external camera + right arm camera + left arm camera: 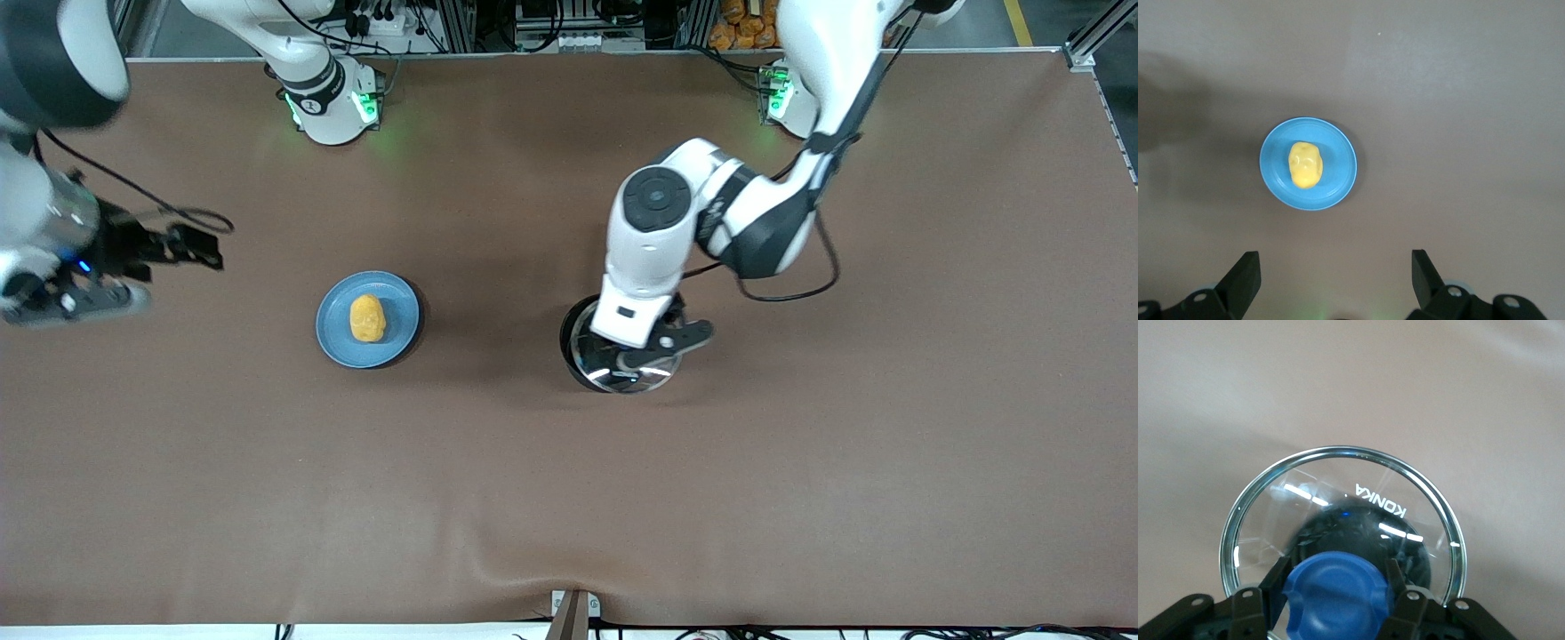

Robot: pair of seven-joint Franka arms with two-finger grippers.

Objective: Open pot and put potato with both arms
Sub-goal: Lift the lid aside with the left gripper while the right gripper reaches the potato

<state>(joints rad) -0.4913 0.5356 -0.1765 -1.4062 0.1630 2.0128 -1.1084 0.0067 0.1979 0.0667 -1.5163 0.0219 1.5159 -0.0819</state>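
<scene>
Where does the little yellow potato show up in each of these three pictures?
Front view: the potato lies on the blue plate, toward the right arm's end of the table.
Left wrist view: not in it.
Right wrist view: the potato is mid-picture.
Shared landmark: the blue plate.

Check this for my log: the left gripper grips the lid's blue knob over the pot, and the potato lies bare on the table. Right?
Not quite. The potato lies on the light-blue plate, as the front view shows. The left gripper does grip the lid's blue knob over the pot.
</scene>
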